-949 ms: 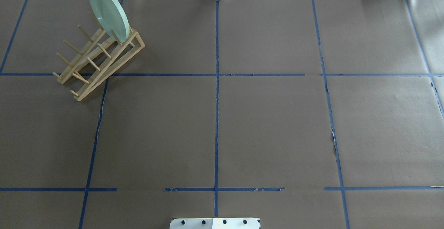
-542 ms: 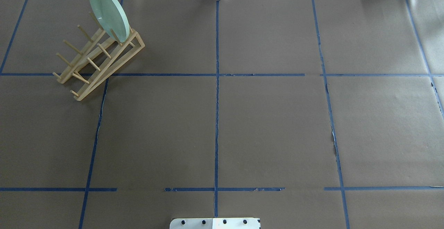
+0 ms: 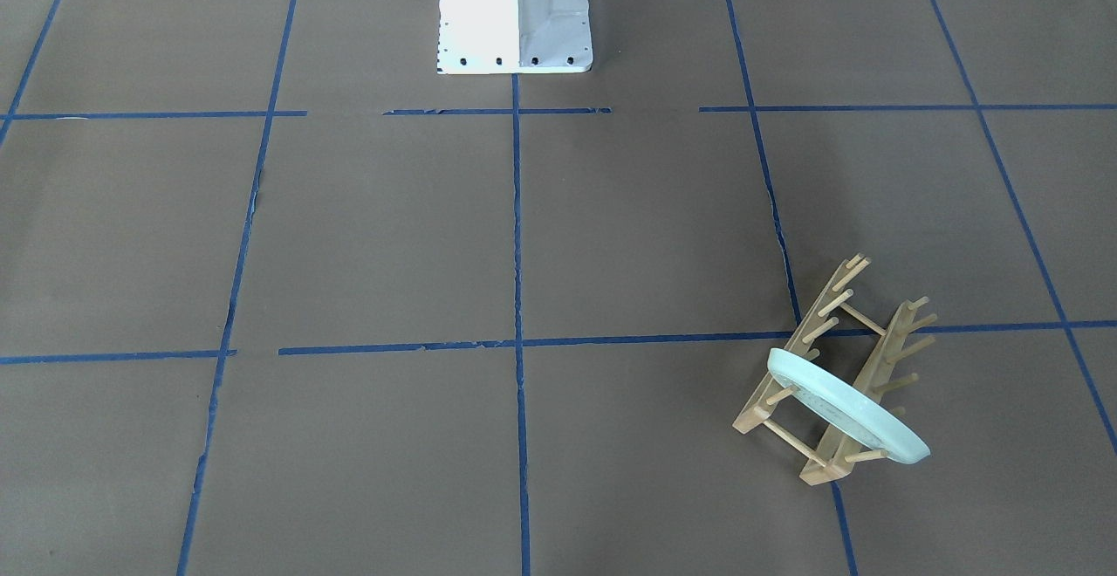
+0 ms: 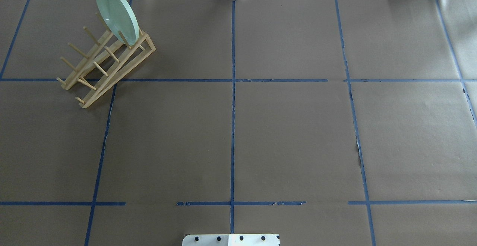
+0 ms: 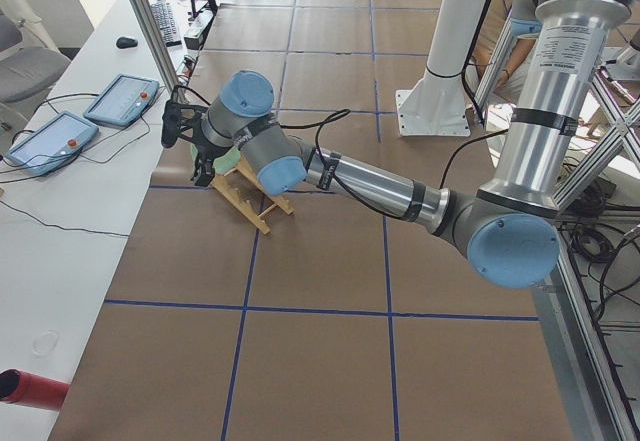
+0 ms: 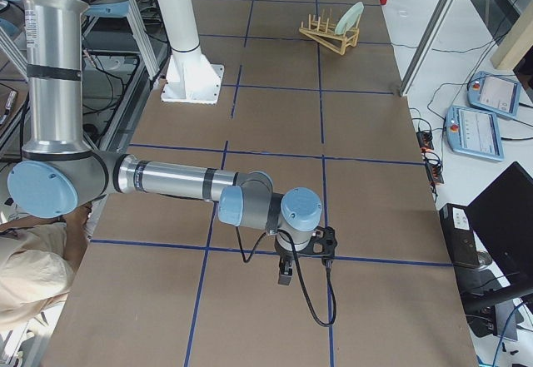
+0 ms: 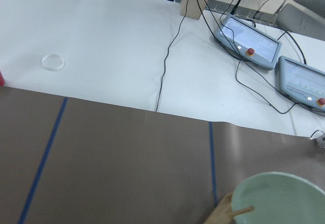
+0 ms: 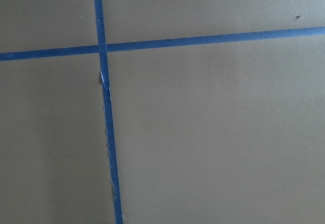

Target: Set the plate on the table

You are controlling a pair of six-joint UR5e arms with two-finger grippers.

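The pale mint-green plate (image 4: 116,14) stands on edge in the far end slot of the wooden peg rack (image 4: 106,67), at the far left of the brown paper-covered table (image 4: 290,134). It also shows in the front view (image 3: 842,406), the right side view (image 6: 351,16) and the left wrist view (image 7: 279,198). My left gripper (image 5: 180,126) shows only in the left side view, close above the plate (image 5: 230,163); it is open. My right gripper (image 6: 287,269) shows only in the right side view, low over bare table far from the rack; it is open.
The white robot base (image 3: 515,13) stands at the table's near middle edge. Beyond the far edge lie teach pendants (image 7: 249,41) and cables on a white bench. Blue tape lines (image 4: 233,89) divide the paper.
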